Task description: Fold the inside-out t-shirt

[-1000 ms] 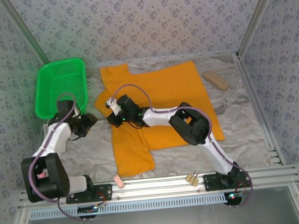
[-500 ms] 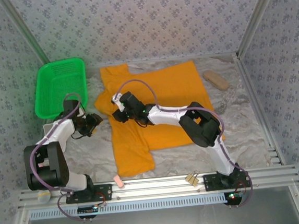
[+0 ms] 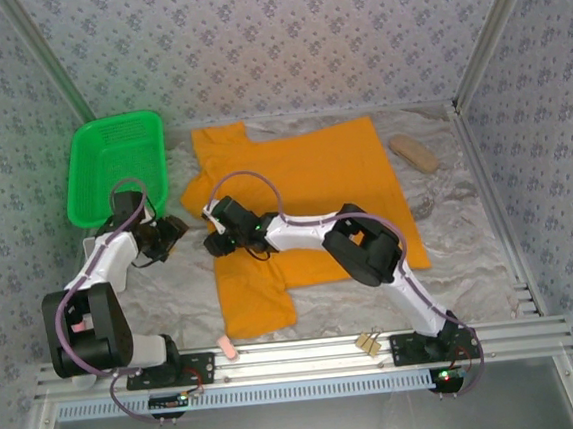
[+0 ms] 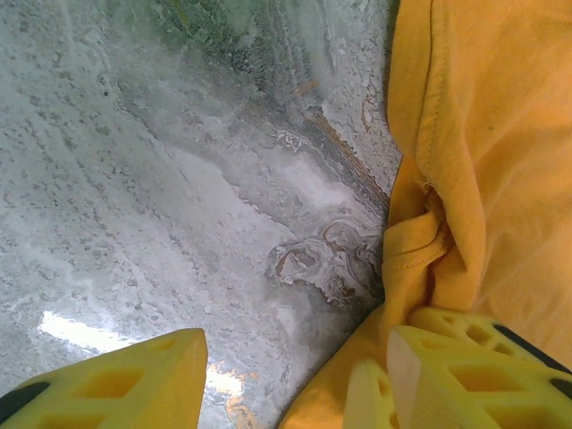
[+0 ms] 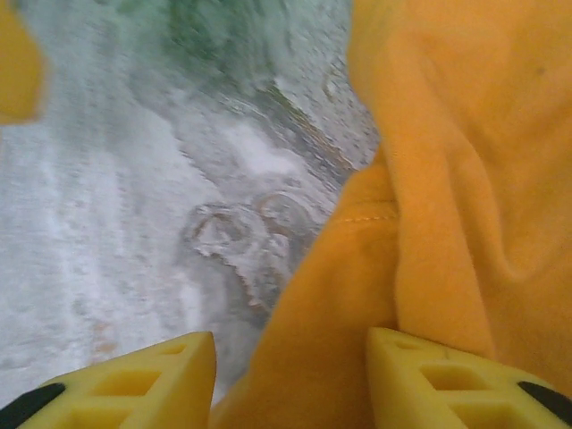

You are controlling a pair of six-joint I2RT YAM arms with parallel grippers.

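Observation:
The orange-yellow inside-out t-shirt (image 3: 313, 172) lies spread flat across the middle of the table, with one sleeve toward the far left and another toward the near edge. My right gripper (image 3: 213, 244) sits low over the shirt's left edge. In the right wrist view its jaws (image 5: 290, 380) stand open, and a fold of the shirt (image 5: 465, 134) lies loose between the fingers. My left gripper (image 3: 175, 231) hovers just left of that edge. It is open (image 4: 290, 384) over bare table, with the hemmed shirt edge (image 4: 500, 134) beside its right finger.
A green plastic basket (image 3: 112, 165) stands at the far left, close behind the left arm. A tan oblong object (image 3: 414, 153) lies at the back right. A small pink piece (image 3: 227, 348) and metal clips (image 3: 368, 343) rest on the front rail. The marbled tabletop (image 3: 470, 249) is walled on three sides.
My right gripper has opened, letting go of the shirt, and has shifted toward me along the shirt's left edge. The left sleeve now lies flat. The left gripper has barely moved.

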